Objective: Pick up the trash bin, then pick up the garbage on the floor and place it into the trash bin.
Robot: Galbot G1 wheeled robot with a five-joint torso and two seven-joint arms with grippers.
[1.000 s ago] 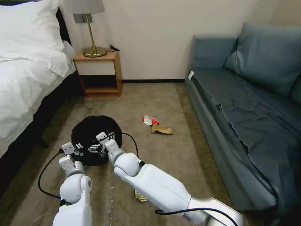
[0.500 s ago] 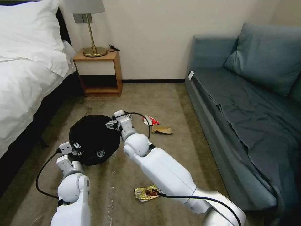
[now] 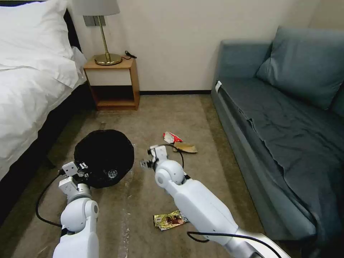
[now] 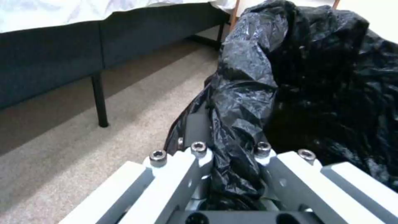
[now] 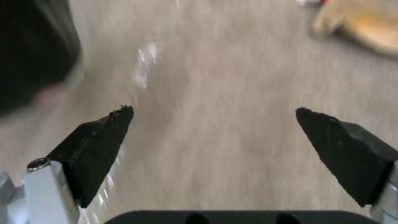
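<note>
My left gripper is pinched on the near rim of the trash bin — its glossy black liner bunches between my fingers. The gold-brown foil wrapper lies nearest me on bare carpet. My right gripper hangs spread and empty over open floor right of the bin. Farther out, the red-and-white wrapper touches the tan paper scrap — sofa right, bed left.

On the carpet beside the bed, the left claw sits at the near rim of the black-lined trash bin. The right claw hovers between the bin and a red-and-white wrapper touching a tan scrap. A gold foil wrapper lies nearer.
</note>
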